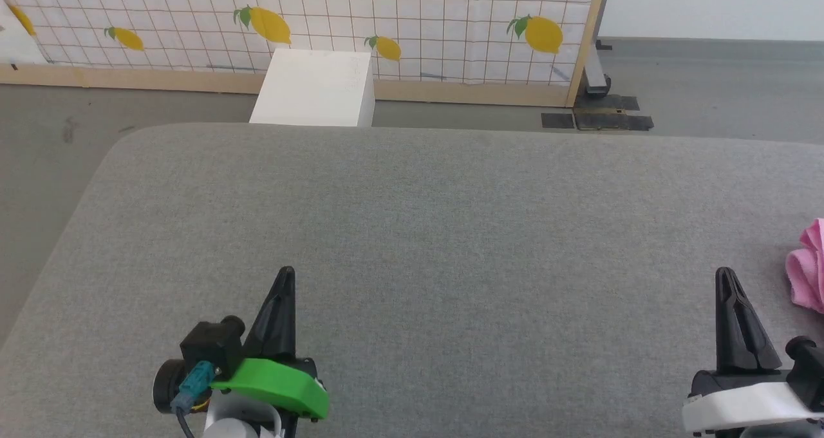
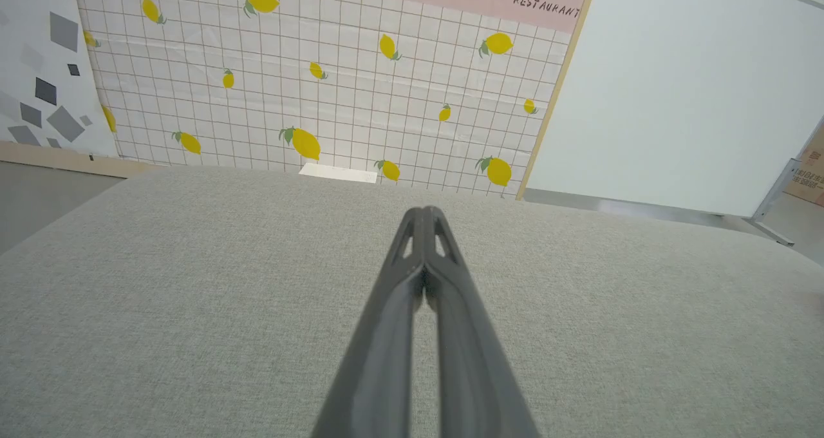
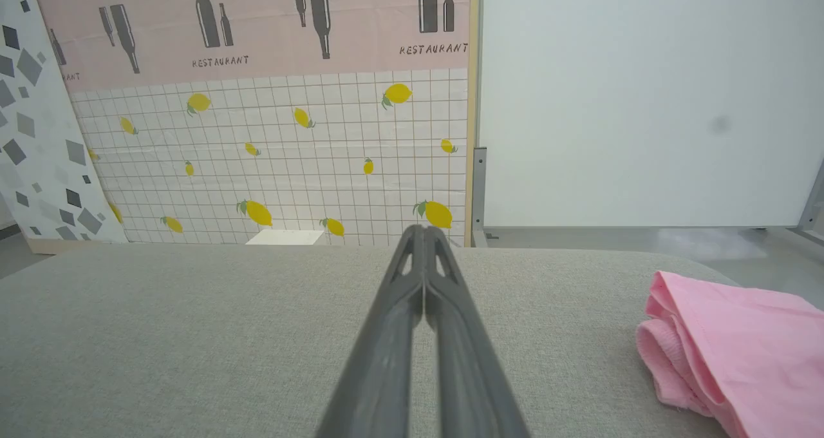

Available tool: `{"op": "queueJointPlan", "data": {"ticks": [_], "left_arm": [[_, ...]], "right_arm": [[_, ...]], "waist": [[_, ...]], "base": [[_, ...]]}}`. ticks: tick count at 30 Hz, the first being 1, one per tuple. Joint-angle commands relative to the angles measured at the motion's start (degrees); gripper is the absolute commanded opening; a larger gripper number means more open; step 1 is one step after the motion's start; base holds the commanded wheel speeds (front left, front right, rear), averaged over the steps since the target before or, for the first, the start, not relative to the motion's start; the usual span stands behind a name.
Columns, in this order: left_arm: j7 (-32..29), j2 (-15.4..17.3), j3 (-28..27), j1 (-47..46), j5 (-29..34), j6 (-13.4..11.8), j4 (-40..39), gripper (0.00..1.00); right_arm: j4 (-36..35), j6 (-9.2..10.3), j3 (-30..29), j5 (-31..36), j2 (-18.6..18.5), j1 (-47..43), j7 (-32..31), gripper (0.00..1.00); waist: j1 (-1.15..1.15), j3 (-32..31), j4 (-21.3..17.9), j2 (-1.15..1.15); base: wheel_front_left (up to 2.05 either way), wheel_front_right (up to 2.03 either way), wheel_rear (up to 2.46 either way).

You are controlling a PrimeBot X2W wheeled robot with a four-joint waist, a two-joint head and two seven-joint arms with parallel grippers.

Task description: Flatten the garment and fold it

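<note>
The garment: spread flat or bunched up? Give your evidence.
Bunched up: the garment lies heaped, with rolled, overlapping layers, on the grey surface; part of it is out of frame.

Pink garment (image 3: pixel 734 341), bunched and folded over, on the grey surface (image 3: pixel 193 335)

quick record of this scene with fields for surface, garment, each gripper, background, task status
surface: grey fabric-covered top
garment: pink garment, bunched up, lying on the surface to the robot's right
left gripper: left gripper shut, holding nothing
right gripper: right gripper shut, holding nothing, clear of the garment
background: white box, lemon-print panel
task status: not yet flattened or folded
</note>
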State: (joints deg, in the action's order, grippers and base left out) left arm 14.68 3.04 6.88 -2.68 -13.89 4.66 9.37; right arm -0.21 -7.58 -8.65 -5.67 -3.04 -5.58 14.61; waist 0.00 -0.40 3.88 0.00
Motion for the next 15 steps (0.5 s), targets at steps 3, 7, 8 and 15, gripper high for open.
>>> {"op": "queueJointPlan", "data": {"ticks": [3,7,8,15], "left_arm": [[-0.60,-0.01,-0.26,0.12,0.56,-0.20,-0.39,0.00],[-1.06,-0.01,-0.48,0.20,0.99,-0.35,-0.69,0.00],[-1.19,-0.01,-0.54,0.22,1.11,-0.39,-0.77,0.00],[-1.99,-0.02,-0.92,0.37,1.87,-0.64,-1.28,0.00]], "right_arm": [[0.01,0.00,0.33,0.23,0.01,0.24,-0.60,0.00],[0.02,0.01,0.60,0.41,0.01,0.41,-1.05,0.00],[0.02,0.01,0.68,0.46,0.01,0.46,-1.18,0.00],[0.03,0.01,1.15,0.77,0.02,0.77,-1.98,0.00]], "waist": [[0.00,0.01,-0.10,0.00],[0.00,0.03,-0.23,0.00],[0.00,0.03,-0.26,0.00],[0.00,0.05,-0.48,0.00]], "base": [[0.00,0.00,0.00],[0.00,0.00,0.00],[0.00,0.00,0.00],[0.00,0.00,0.00]]}}
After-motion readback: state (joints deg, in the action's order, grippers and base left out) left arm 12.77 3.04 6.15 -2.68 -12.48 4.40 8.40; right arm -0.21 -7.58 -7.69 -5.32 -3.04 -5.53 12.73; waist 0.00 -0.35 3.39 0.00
